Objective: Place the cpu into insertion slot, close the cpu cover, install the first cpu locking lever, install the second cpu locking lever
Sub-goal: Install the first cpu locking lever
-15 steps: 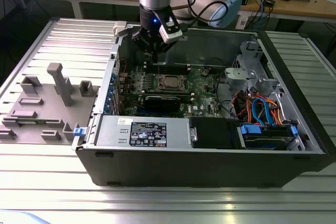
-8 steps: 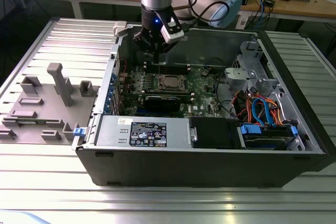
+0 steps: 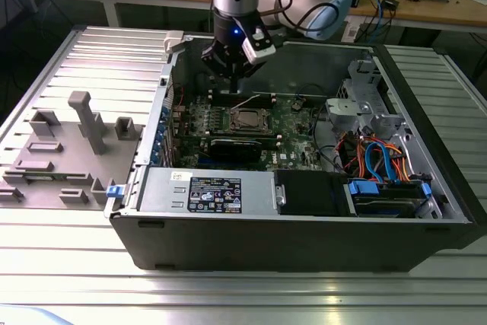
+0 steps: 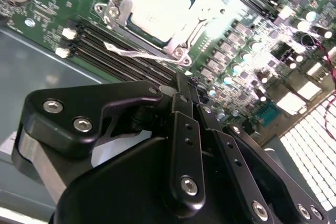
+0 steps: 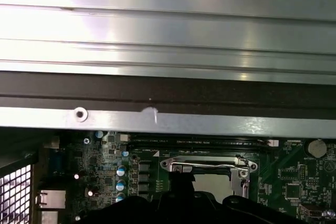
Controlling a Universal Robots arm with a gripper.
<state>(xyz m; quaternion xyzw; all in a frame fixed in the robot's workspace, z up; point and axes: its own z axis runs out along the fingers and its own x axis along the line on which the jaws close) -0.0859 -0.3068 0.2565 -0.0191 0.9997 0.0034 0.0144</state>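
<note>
The open computer case (image 3: pixel 304 241) lies on its side on the ribbed metal table (image 3: pixel 228 294). Inside it are the green motherboard (image 3: pixel 293 123), a labelled power supply (image 3: pixel 209 192) along the near wall, and a drive cage with blue and orange cables (image 3: pixel 380 161) toward the exterior view's right.

The cpu (image 3: pixel 247 119) sits in the insertion slot (image 4: pixel 113 11) near the middle of the board. It lies flat with its metal top up. It is square, so it has no long axis, and its edges run parallel to the slot's border. The cpu cover (image 4: pixel 170 46) lies down over it, and the chip (image 4: pixel 160 9) shows through the cover's window.

The exterior view shows the claw (image 3: pixel 232 74) pointing down, just beyond the slot toward the case's far wall. A grey fixture plate (image 3: pixel 68 150) lies outside the case on the exterior view's left.

The second wrist view shows the claw (image 4: pixel 181 82) with its fingers drawn together. I cannot tell whether anything is pinched between them. It also shows a thin silvery lever (image 4: pixel 139 53) slanting along the slot's edge, over the black memory slots (image 4: pixel 100 40).

The first wrist view shows the case rim (image 5: pixel 210 121) and a coin cell (image 5: pixel 317 148) beside the slot.
</note>
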